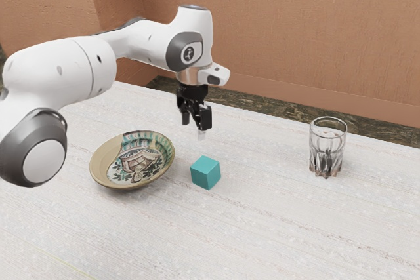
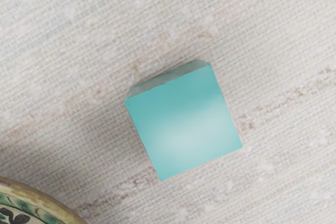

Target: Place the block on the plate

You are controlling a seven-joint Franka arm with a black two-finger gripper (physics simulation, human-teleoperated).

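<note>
My gripper [image 1: 193,129] hangs above the table in the exterior view, its fingers apart and nothing between them. Lower down, the teal block [image 1: 205,173] rests on the tabletop, separate from the gripper. The patterned plate [image 1: 102,174] lies to the block's left in the exterior view, a short gap between them. From the hand's camera, the block [image 2: 184,124] shows its top face, turned at an angle, and part of the plate's rim [image 2: 39,195] is visible.
A clear ribbed glass [image 1: 327,149] stands upright on the pale table [image 1: 275,227], well away from the block toward the exterior view's right. A brown wall [image 1: 282,31] rises beyond the table's far edge.
</note>
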